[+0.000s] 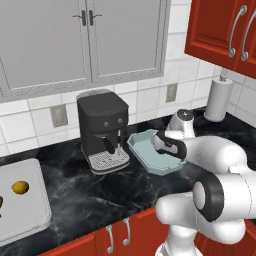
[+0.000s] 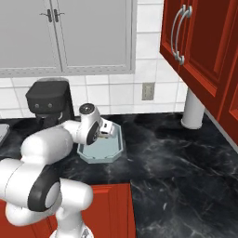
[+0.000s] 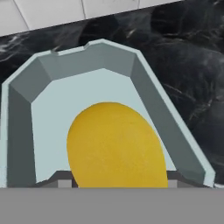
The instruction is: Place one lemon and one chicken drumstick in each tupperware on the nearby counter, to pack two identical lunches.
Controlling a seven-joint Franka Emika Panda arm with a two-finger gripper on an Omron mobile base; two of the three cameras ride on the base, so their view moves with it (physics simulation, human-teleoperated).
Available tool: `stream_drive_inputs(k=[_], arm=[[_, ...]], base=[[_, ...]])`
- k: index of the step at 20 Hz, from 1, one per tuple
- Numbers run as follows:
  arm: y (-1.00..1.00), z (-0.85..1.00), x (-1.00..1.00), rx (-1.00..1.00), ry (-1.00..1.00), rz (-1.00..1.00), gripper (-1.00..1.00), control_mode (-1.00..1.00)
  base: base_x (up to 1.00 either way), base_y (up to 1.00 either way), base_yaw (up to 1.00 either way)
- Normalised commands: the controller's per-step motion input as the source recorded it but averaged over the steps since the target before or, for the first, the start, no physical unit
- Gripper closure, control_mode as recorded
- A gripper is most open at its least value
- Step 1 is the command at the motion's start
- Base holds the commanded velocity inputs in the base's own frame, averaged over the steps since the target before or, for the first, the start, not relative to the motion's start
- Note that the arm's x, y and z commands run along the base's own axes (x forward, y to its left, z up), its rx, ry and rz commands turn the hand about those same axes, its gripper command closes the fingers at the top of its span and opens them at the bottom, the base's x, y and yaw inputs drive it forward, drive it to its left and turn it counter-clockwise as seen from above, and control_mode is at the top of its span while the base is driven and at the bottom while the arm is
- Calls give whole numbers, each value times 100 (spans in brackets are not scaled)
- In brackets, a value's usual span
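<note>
A yellow lemon [image 3: 114, 146] sits between my fingertips [image 3: 64, 180], and my gripper [image 3: 118, 181] is shut on it. It hangs just above the floor of the pale blue tupperware [image 3: 57, 105], which has nothing else in it. That tupperware [image 1: 148, 156] lies on the black counter [image 1: 100, 195] right of the coffee machine, with my gripper [image 1: 160, 145] over its middle. From the right, my gripper [image 2: 107, 132] points down into the same tupperware [image 2: 100, 153]. The whitish-grey tupperware [image 1: 30, 220] lies at the far left with a second lemon [image 1: 20, 187] in it. A dark brown thing [image 1: 1, 201] beside that lemon is cut off by the frame.
A black coffee machine [image 1: 102, 131] with a metal drip tray [image 1: 108, 161] stands just left of the blue tupperware. A paper towel roll [image 1: 219, 98] stands at the back right under red wall cabinets [image 1: 225, 30]. The tiled wall runs close behind.
</note>
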Motion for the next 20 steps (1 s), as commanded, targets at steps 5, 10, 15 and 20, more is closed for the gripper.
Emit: stream_drive_inputs(k=[5,10,15,20], arm=[[-1,-32,49,0,0,0,100,-100],[0,-31,44,0,1,0,100,-100],[-3,-27,27,0,2,0,100,-100],[-1,-17,19,0,3,0,-100,-100]], base=[[0,0,0],[0,0,0],[0,0,0],[0,0,0]])
